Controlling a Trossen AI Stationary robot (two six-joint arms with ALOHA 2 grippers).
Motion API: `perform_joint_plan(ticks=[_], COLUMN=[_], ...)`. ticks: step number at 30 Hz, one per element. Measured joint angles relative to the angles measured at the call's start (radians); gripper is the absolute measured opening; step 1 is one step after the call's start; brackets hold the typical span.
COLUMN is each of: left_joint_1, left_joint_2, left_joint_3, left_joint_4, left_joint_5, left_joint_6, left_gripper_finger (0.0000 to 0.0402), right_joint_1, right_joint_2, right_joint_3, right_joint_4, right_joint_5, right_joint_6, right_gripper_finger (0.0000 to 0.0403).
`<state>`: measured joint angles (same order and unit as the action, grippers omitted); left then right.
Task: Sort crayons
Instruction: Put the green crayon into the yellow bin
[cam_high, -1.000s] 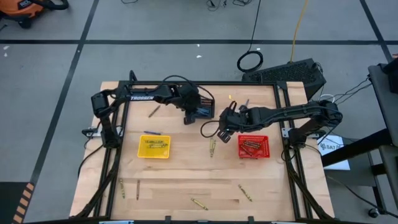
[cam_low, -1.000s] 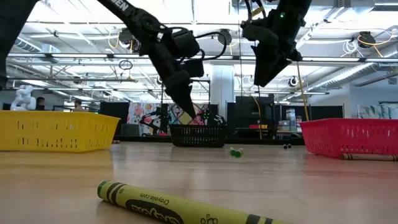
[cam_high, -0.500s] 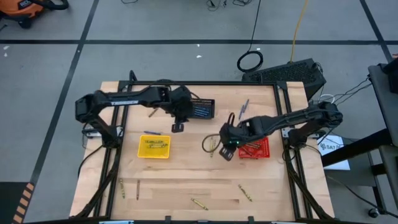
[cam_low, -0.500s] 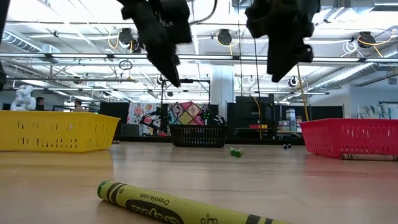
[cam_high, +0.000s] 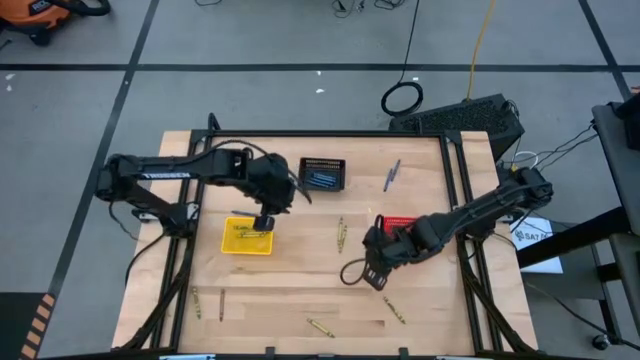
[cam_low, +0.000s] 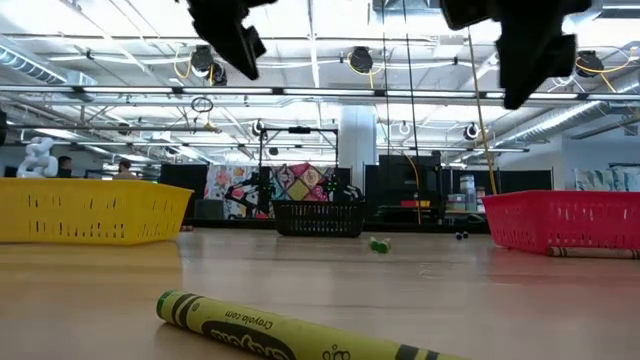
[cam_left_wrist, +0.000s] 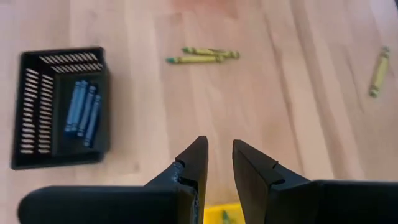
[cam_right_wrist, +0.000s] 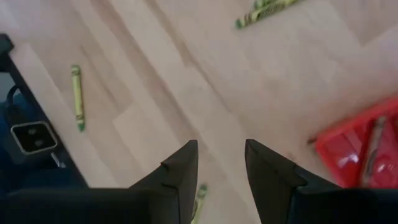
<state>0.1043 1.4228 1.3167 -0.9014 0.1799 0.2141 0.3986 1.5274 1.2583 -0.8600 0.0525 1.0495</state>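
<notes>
High view: three baskets; yellow basket (cam_high: 246, 243) under the left gripper (cam_high: 263, 222), nine loose crayons (cam_high: 341, 236) around. Left wrist: fingers slightly parted, empty; three yellow crayons. Right wrist: right gripper (cam_right_wrist: 221, 163) partly open, empty.

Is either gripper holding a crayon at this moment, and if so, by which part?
Neither. The left gripper, above the yellow basket, and the right gripper, over bare table, are both open and empty.

There are three baskets: one yellow (cam_high: 247, 238), one black (cam_high: 322, 173) and one red (cam_high: 404, 227). The black basket holds about four blue crayons (cam_left_wrist: 83, 114). About nine crayons (cam_high: 341, 234) lie loose on the table (cam_high: 300, 290). Two arms work there.
</notes>
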Motion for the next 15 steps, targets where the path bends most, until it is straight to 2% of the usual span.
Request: perform_joint_plan(ticks=[4, 9, 15], left_joint_1=[-0.04, -0.097, -0.161], left_joint_2=[-0.01, -0.011, -0.012], left_joint_3=[0.0, -0.002, -0.002], left_joint_4=[-0.056, -0.093, -0.088], left_joint_5=[-0.008, -0.069, -0.077], left_joint_6=[-0.04, -0.113, -0.174], left_gripper_finger=[0.0073, 0.0073, 0.0073], right_joint_1=[0.044, 0.108, 0.191], right_joint_2=[0.006, 0.01, 0.073], right_joint_3=[0.0, 0.0, 0.0], right_joint_4=[-0.015, -0.042, -0.055], right_joint_5=[-0.001, -0.001, 0.0], right_joint_6=[0.082, 0.194, 0.3], right_gripper_finger=[0.0118, 0.0118, 0.0118])
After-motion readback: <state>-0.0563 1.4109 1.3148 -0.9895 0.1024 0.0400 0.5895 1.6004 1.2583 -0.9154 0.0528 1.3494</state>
